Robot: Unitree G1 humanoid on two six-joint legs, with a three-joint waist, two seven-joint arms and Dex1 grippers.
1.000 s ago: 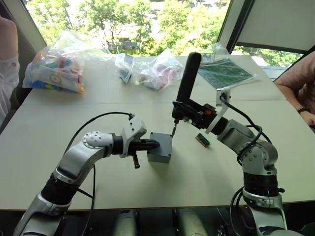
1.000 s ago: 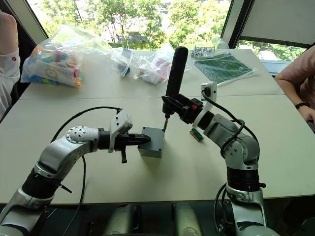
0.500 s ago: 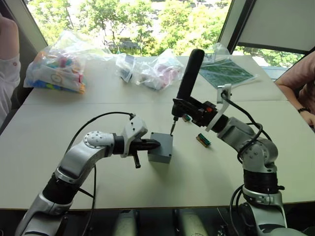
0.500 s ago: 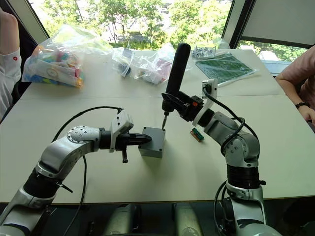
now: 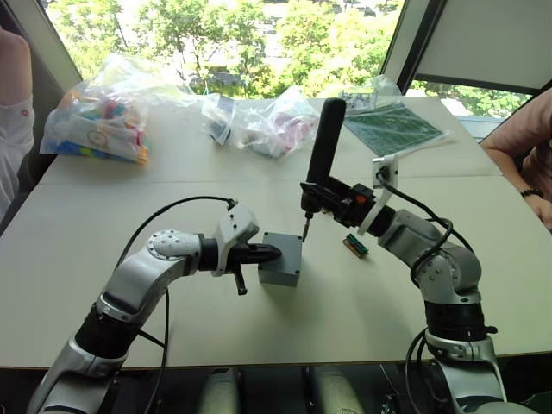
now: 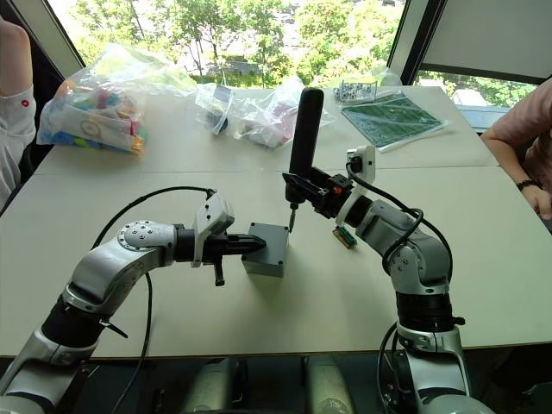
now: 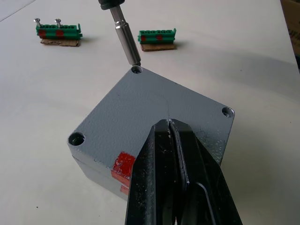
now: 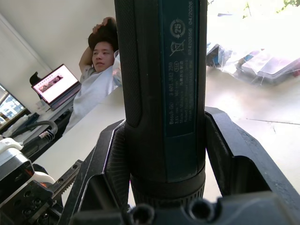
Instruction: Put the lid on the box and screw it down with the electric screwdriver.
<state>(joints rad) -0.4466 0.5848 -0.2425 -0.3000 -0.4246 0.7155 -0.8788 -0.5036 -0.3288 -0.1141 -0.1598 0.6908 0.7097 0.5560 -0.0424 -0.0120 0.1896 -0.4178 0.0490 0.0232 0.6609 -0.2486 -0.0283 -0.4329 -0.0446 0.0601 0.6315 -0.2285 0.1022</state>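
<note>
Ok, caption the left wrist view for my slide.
Shut left claw presses on the lid while the screwdriver bit meets a corner hole.

The electric screwdriver (image 5: 325, 147) now stands nearly upright in the right gripper (image 5: 332, 197); one second ago it leaned more to the robot's right, with its top end further from the left arm. Its thin metal bit (image 7: 127, 40) now sits lower than half a second ago, when it was raised a little. The tip now meets the corner screw hole (image 7: 136, 69) of the lid (image 7: 154, 117), at the corner far from the left gripper.
</note>
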